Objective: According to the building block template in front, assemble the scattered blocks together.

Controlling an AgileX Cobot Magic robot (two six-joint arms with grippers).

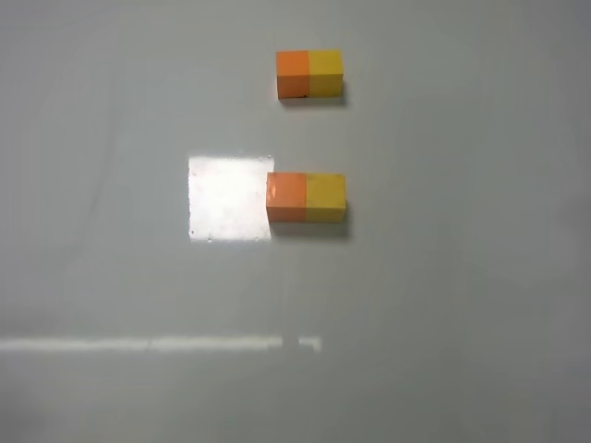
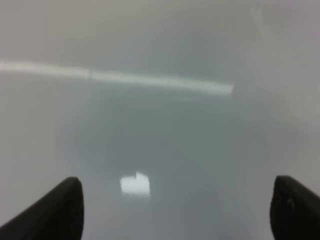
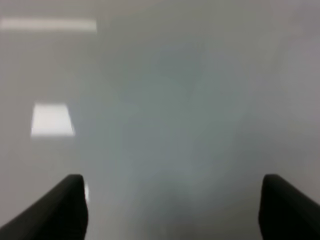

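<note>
**Blocks joined, nudge risk remains**

Blocks on the desk (image 1: 443,305): we see the template (image 1: 309,74) far back, orange cube (image 1: 286,197) touching yellow cube (image 1: 325,197) mid-desk. Left pincer (image 2: 175,210) and right pincer (image 3: 172,207) gape wide, empty; a careless sweep could split them.

We're seeing a smooth grey tabletop (image 1: 443,305) with a bit of sheen, since it throws back bright glare patches. Both block pairs, the building block template (image 1: 309,74) at 12 o'clock and the scattered blocks (image 1: 307,197) mid-frame, look matte, likely plastic. Claw fingers (image 2: 55,210) look dull black.
</note>
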